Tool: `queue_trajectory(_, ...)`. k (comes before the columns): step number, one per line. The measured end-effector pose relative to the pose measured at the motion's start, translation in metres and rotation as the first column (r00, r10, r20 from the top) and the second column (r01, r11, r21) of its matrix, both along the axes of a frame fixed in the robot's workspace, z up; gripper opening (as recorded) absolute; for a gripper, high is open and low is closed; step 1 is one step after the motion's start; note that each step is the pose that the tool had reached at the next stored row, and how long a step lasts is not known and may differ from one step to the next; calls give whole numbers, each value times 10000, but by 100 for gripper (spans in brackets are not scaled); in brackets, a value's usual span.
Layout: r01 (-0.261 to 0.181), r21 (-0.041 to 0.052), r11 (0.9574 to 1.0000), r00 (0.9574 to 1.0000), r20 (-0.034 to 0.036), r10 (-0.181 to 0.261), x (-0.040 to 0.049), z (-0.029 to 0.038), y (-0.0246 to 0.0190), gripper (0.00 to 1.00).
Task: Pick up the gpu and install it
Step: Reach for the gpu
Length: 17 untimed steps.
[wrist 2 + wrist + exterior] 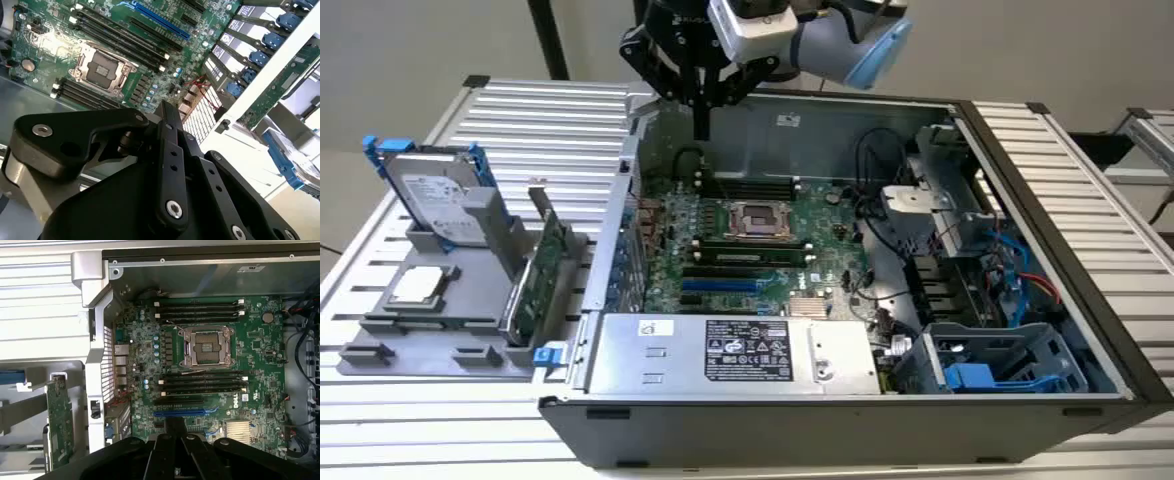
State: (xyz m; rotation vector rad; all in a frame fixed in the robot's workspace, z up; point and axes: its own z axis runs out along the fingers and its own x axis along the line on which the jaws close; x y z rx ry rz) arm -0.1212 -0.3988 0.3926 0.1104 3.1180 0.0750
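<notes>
End effector (pixel 703 122) is held above the case (pixel 787 440), fingers together, empty. Gpu (pixel 540 272) is stood on edge in a holder (pixel 440 322), long axis receding, lower edge hidden.

Gpu (pixel 540 278): thin green card, upright on edge in grey rack slot, beside computer case, not yet installed.

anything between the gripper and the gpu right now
Only the case's perforated end wall: the gripper hangs over the motherboard inside it, and the gpu stands upright in the grey rack just outside, on the exterior view's left. Above the wall's rim nothing visible blocks the way.
</notes>
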Motion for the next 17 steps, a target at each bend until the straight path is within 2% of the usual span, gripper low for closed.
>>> queue_trajectory(17,0,-11,10000,10000,0,0,-26,0,0,0)
